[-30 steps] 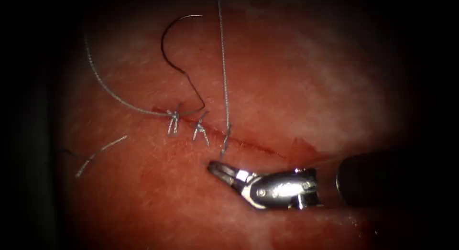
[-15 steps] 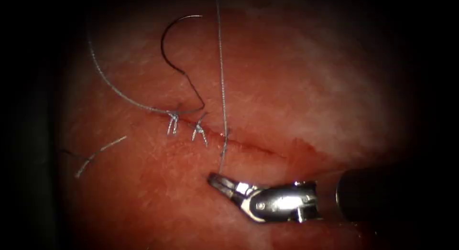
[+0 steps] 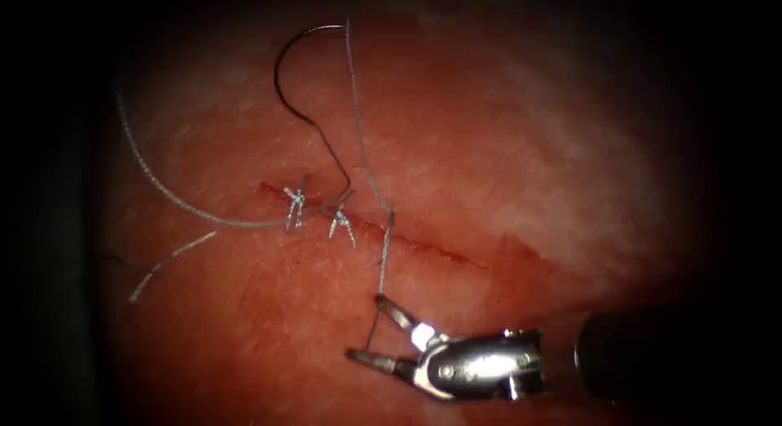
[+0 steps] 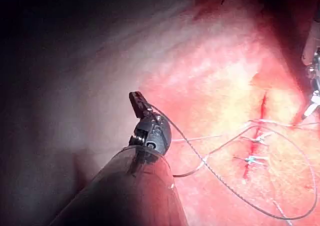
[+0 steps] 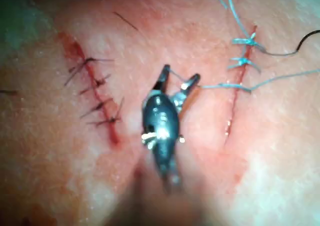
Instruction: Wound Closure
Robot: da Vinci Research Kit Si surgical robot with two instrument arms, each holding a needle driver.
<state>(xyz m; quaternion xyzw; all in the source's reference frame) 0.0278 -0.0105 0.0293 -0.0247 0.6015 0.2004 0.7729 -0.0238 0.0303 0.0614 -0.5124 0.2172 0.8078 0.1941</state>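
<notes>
The tissue [image 3: 505,149] lies red and wet under the light. The thread [image 3: 383,263] runs from the cut [image 3: 423,247] down to the right tool [image 3: 364,328], jaws apart, its end at the lower tip. The needle [image 3: 281,76] lies free on the tissue, well beyond, past two knots [image 3: 318,210]. The left tool [image 4: 136,100], farther off, grips thread.
</notes>
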